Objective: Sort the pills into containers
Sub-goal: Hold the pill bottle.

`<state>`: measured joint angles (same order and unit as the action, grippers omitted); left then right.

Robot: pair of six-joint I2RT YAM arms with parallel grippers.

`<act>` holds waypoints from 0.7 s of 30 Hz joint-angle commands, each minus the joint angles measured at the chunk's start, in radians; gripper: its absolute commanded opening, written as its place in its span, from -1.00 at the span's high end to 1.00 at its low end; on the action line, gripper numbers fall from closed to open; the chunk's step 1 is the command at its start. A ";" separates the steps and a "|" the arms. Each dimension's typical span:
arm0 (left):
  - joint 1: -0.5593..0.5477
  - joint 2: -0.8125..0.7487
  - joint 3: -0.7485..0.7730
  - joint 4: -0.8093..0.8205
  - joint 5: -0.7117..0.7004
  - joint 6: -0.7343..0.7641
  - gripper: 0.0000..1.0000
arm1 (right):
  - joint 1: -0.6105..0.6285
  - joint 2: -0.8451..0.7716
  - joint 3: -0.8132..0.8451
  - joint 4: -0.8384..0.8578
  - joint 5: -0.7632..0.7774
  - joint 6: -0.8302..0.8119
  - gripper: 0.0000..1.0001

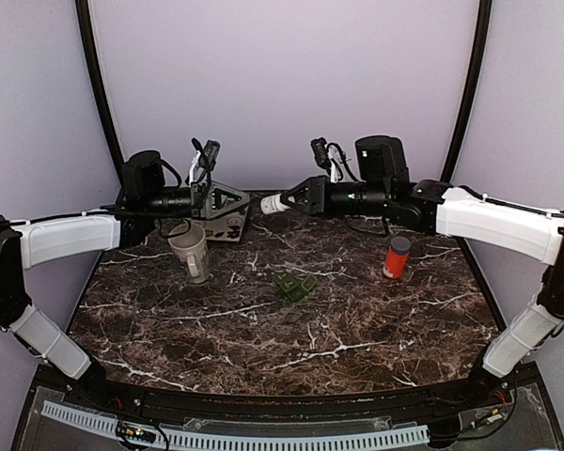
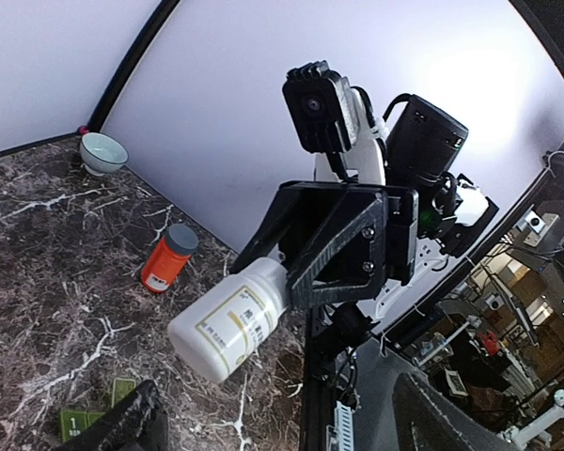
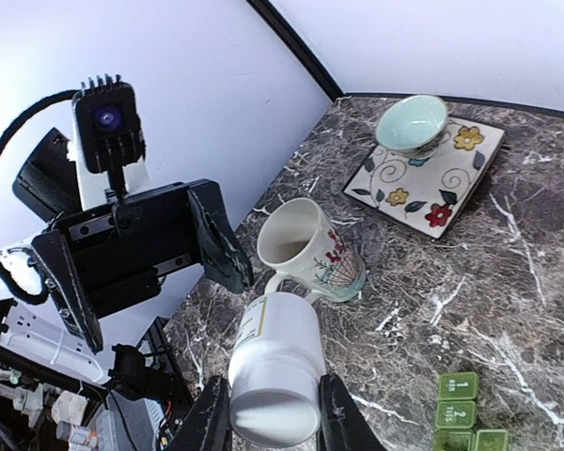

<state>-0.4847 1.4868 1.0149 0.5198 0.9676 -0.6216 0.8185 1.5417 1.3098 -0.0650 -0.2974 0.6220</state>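
Pills: none seen loose or sorted. White bottle (image 3: 277,371) is up in air over far side of tabletop (image 1: 357,329), pinched tight between right gripper (image 1: 284,201) fingers. Left gripper (image 3: 141,263) faces it, fingers wide, nothing in them. Looks like early step: bottle likely needs opening first. Green pill box (image 1: 294,287) sits near middle of tabletop. Orange bottle (image 1: 396,256) stands toward right edge, untouched. Mug (image 1: 190,251) sits toward left edge. All sorting left to do.
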 commanded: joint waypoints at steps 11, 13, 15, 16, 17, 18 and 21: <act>0.047 0.052 -0.030 0.152 0.111 -0.091 -0.66 | 0.016 0.105 0.048 0.229 -0.197 0.068 0.93; 0.048 0.057 -0.032 0.160 0.115 -0.096 -0.66 | 0.016 0.113 0.050 0.241 -0.205 0.076 0.93; 0.049 0.064 -0.032 0.166 0.121 -0.100 -0.65 | 0.018 0.123 0.052 0.257 -0.217 0.085 0.93; 0.048 0.065 -0.031 0.167 0.123 -0.099 -0.65 | 0.018 0.126 0.052 0.265 -0.224 0.091 0.93; 0.048 0.066 -0.032 0.166 0.122 -0.098 -0.65 | 0.020 0.128 0.054 0.275 -0.229 0.096 0.93; 0.050 0.067 -0.034 0.165 0.120 -0.097 -0.65 | 0.020 0.132 0.055 0.281 -0.238 0.101 0.94; 0.051 0.065 -0.042 0.190 0.125 -0.111 -0.66 | 0.021 0.140 0.059 0.289 -0.240 0.107 0.94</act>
<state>-0.4404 1.5589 0.9916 0.6434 1.0634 -0.7151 0.8280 1.6672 1.3308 0.1463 -0.5064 0.7086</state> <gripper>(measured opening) 0.828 0.267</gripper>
